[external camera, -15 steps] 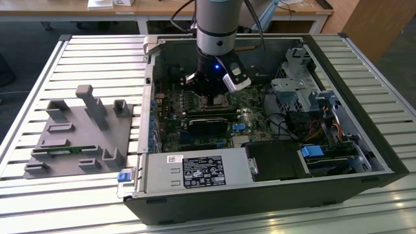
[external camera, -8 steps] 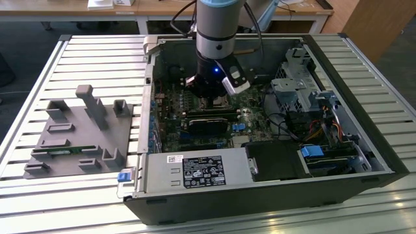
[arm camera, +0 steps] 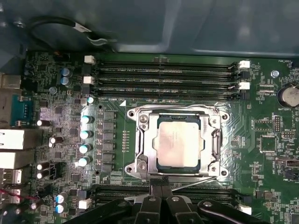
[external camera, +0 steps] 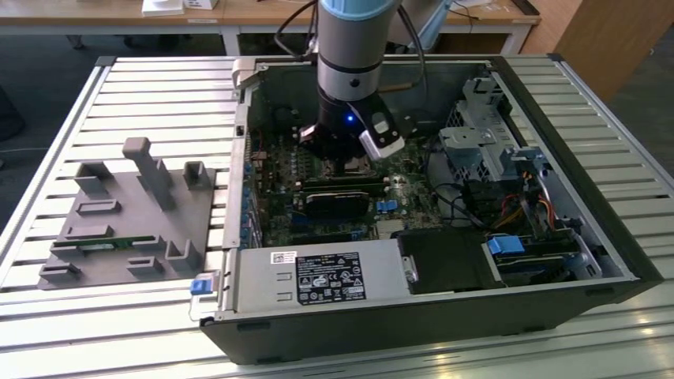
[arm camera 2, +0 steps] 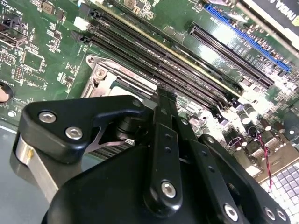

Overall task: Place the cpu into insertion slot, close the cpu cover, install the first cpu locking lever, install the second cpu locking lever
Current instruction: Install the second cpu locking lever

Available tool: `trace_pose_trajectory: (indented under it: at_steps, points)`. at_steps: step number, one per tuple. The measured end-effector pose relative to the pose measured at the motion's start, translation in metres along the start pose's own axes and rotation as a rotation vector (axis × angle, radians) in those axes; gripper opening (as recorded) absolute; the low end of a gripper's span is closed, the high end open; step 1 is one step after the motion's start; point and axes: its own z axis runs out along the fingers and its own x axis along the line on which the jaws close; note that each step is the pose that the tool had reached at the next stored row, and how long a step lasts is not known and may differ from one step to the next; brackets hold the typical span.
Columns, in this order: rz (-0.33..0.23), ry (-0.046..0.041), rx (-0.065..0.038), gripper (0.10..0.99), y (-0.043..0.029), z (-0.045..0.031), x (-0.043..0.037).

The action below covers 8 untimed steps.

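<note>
Slatted metal table, open computer case centre-right of frame, grey plastic fixture at left.

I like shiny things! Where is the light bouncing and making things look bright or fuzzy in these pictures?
In the first wrist view, glare whitens the cpu top and the cpu cover. In the second wrist view, the near pincer looks soft. In the exterior view, the slatted table shines pale.

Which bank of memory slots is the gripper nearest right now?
The bank of memory slots on the gripper side of the cpu cover; its fingertips reach it, while the other bank lies beyond the socket.
</note>
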Motion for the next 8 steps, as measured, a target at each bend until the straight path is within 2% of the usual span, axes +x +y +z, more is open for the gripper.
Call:
trace_pose_trajectory:
  at_steps: [3, 8]
  points:
    - [0.0, -0.0002, -0.007, 0.106, -0.003, -0.0002, 0.002]
    - [0.0, -0.0002, -0.011, 0.106, -0.0046, -0.0002, 0.0086]
